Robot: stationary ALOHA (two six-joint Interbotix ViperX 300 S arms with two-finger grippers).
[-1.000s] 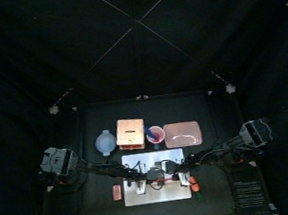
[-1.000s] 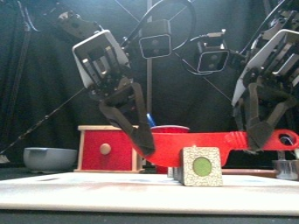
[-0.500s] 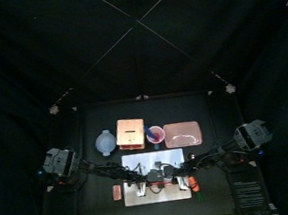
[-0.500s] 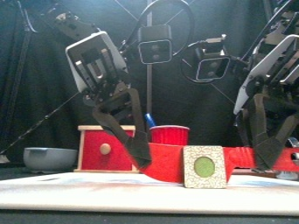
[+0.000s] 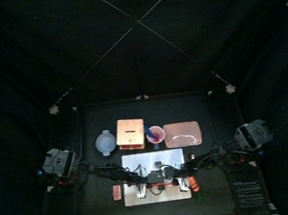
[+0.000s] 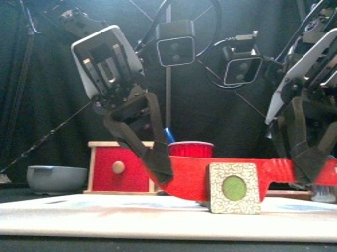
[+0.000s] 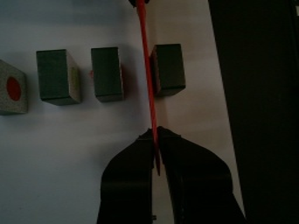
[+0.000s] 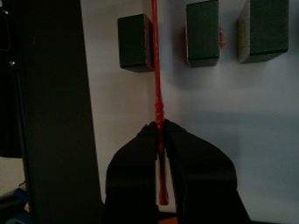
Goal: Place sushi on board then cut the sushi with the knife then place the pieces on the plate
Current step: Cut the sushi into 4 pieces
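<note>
Behind the white cutting board [image 5: 159,194], left to right: blue-grey bowl [image 5: 105,141], pale wooden box [image 5: 130,133], red cup [image 5: 156,134] perhaps touching it, flat pink tray [image 5: 182,133].

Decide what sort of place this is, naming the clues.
Probably a robot lab booth staged as a toy kitchen: black curtain behind, toy sushi on a white cutting board, red toy knife.

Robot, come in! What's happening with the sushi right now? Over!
Left tool and right tool both shut on red knife, one each end. Blade sits between sushi blocks on white board. Nothing seen in the way. Over.
</note>
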